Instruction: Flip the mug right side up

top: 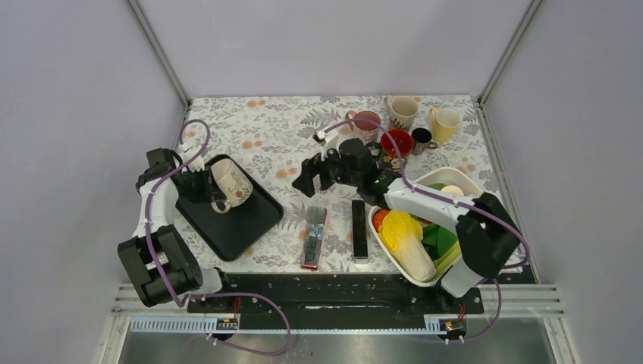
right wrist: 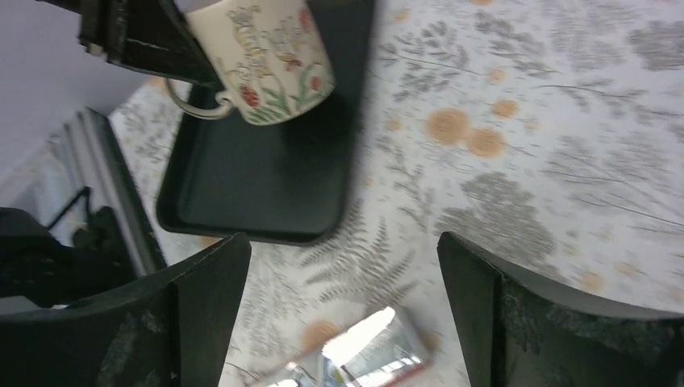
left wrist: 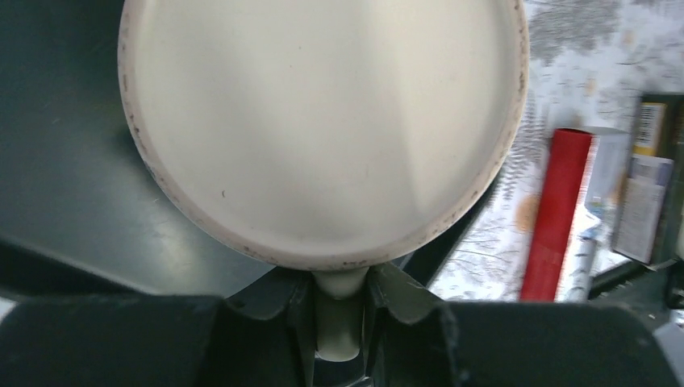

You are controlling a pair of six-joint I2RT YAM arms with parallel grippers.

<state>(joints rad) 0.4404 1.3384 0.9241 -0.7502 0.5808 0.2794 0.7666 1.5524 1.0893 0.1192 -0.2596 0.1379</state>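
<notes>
A cream mug with a flower print (top: 231, 184) hangs tilted over the black tray (top: 241, 227) at the left. My left gripper (top: 206, 186) is shut on its handle (left wrist: 339, 322). The left wrist view looks onto the mug's round flat base (left wrist: 323, 121). The right wrist view shows the mug (right wrist: 262, 56) from the side, with its handle in the left gripper's fingers. My right gripper (top: 315, 176) is open and empty over the floral tablecloth in the middle, its two fingers (right wrist: 193, 306) wide apart.
Several mugs (top: 402, 112) stand at the back right. A white basin (top: 455, 180) of vegetables sits at the right. A red-edged packet (top: 314, 237) and a black bar (top: 359, 230) lie near the front middle.
</notes>
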